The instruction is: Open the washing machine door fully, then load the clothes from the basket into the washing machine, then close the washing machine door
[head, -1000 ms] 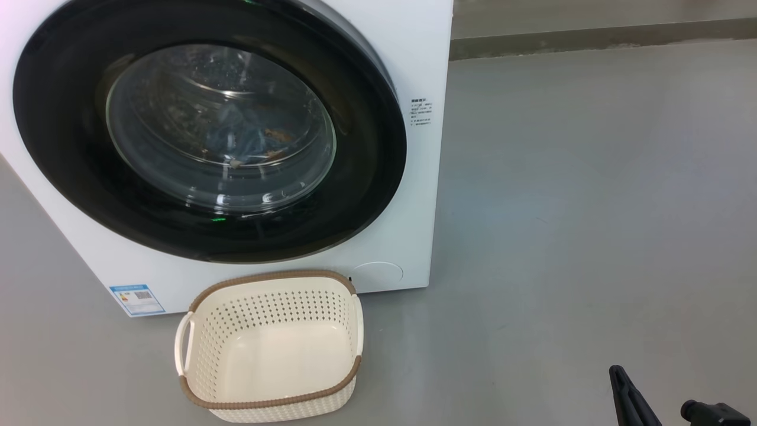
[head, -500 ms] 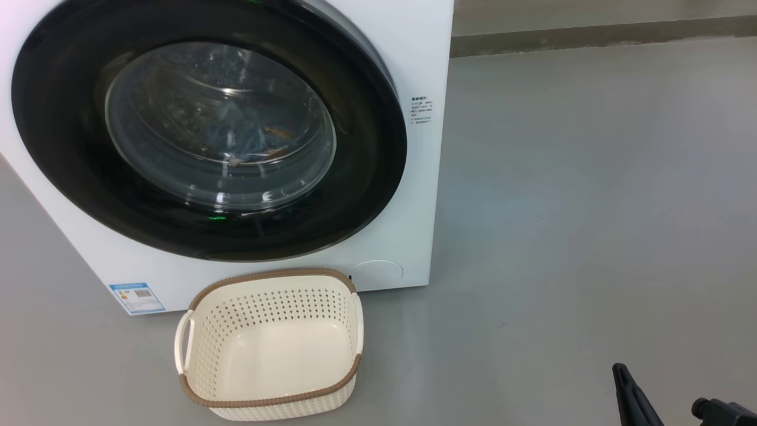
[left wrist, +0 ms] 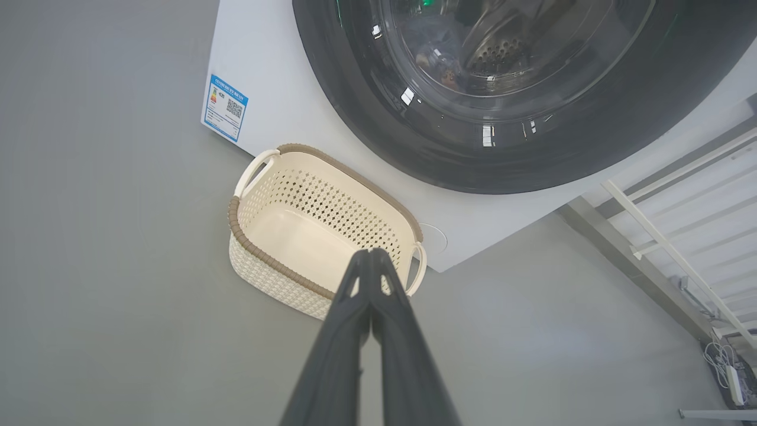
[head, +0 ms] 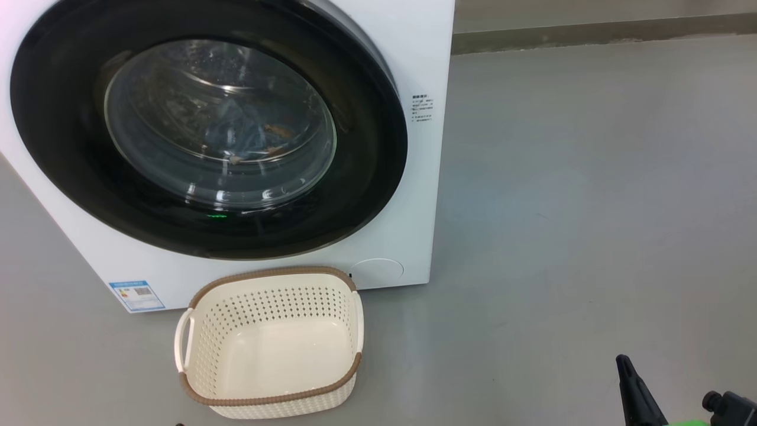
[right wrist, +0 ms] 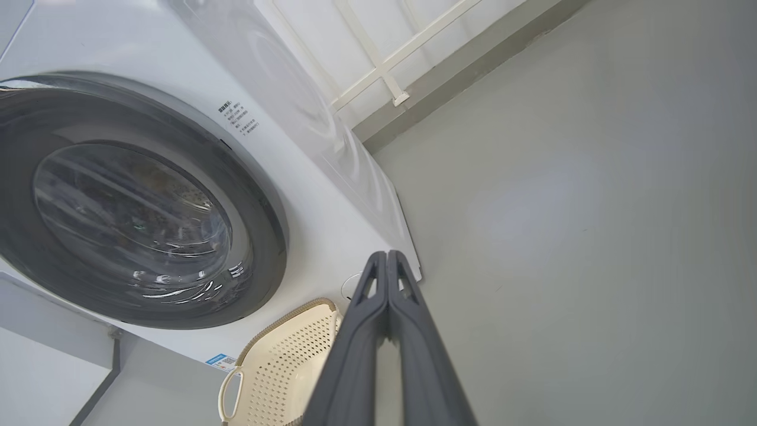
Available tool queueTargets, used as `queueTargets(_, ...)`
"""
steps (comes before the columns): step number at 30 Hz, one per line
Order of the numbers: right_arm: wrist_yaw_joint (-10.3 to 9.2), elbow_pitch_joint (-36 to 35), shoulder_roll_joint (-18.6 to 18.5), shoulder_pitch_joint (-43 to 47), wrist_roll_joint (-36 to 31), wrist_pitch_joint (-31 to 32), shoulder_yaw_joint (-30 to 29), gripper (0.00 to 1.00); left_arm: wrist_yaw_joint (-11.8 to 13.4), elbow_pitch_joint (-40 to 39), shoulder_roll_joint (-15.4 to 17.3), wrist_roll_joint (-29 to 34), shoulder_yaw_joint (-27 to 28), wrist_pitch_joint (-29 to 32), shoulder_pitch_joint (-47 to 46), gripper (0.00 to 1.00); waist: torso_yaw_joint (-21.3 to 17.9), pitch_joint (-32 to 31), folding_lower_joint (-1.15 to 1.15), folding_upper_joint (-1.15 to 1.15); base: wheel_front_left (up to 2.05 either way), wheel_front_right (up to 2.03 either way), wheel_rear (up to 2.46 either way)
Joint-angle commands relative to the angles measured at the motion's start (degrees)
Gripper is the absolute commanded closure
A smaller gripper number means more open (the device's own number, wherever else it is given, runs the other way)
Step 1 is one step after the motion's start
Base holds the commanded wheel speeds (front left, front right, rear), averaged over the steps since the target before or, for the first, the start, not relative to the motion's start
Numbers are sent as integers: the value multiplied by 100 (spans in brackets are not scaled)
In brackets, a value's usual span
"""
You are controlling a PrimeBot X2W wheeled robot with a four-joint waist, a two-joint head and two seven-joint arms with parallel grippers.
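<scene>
1. Left gripper [left wrist: 371, 254]: my fingers pressed together, empty, poised over the basket's near corner.
2. Washing machine door [head: 366, 148]: shut flush on the washing machine [head: 423, 195]. It sits slightly higher in the head view than a second ago, which is my camera shifting, not the door.
3. Clothes [head: 248, 139]: blue cloth with orange-brown print, inside the drum behind the glass.
4. Basket [head: 269, 400]: empty, on the floor just in front of the machine.
5. Right gripper [head: 628, 381]: fingers clenched, empty, low right, edged slightly rightward.
6. Judgement: all three steps look finished, with only withdrawal left.
7. Floor [head: 591, 207]: smooth, matte grey.
8. Room: grey skirting strip [head: 591, 32], white railing [right wrist: 378, 68] behind the machine.
</scene>
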Motion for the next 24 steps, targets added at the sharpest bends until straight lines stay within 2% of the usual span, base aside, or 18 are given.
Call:
queueTargets(1,-12,-128,-34,-245,193,34,-4,100,-56,-101,88,-189,109,33,-281,100,0,3,0,0,0,0,0)
queueTargets(24,-18,-100,1,-465,1581,408,-45,100,-165,-47,115,-1495,256,402,-618,100,6,47,0,0,0,0,0)
